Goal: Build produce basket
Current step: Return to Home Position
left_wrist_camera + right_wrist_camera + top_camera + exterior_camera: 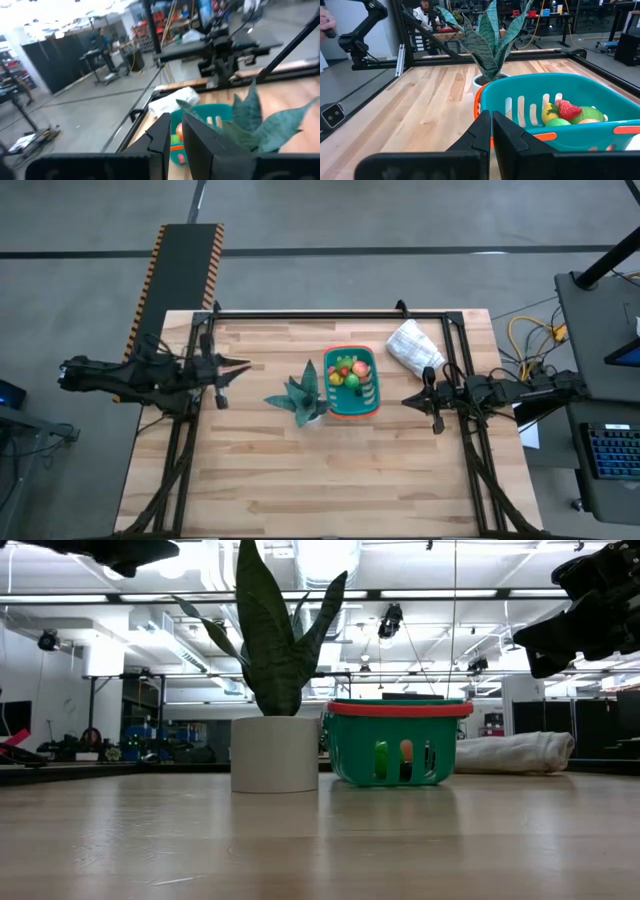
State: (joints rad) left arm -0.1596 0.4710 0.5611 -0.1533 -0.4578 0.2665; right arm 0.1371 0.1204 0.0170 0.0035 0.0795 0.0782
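- Basket (352, 383) stands upright on the wooden table (250, 470), a little right of its middle, between the two arms. It is teal with an orange rim.
- Produce (347, 373) lies inside the basket: red, yellow, green and orange pieces heaped together. The right wrist view shows a strawberry on top, next to a yellow piece.
- Potted plant (300, 395) with pointed leaves stands just beside the basket, on the left arm's side. I cannot tell whether pot and basket touch.
- White bag (415, 348) lies toward the table's far right corner, near the basket but apart from it.
- Left gripper (240, 364) hovers over the table's left part, apart from the plant and pointing toward it. Its fingers stand a narrow slit apart and hold nothing.
- Right gripper (408, 398) hovers just beside the basket's right side — fingers pressed together, empty.
- A person (102, 36) stands at a bench in the room beyond the table, seen in the left wrist view.
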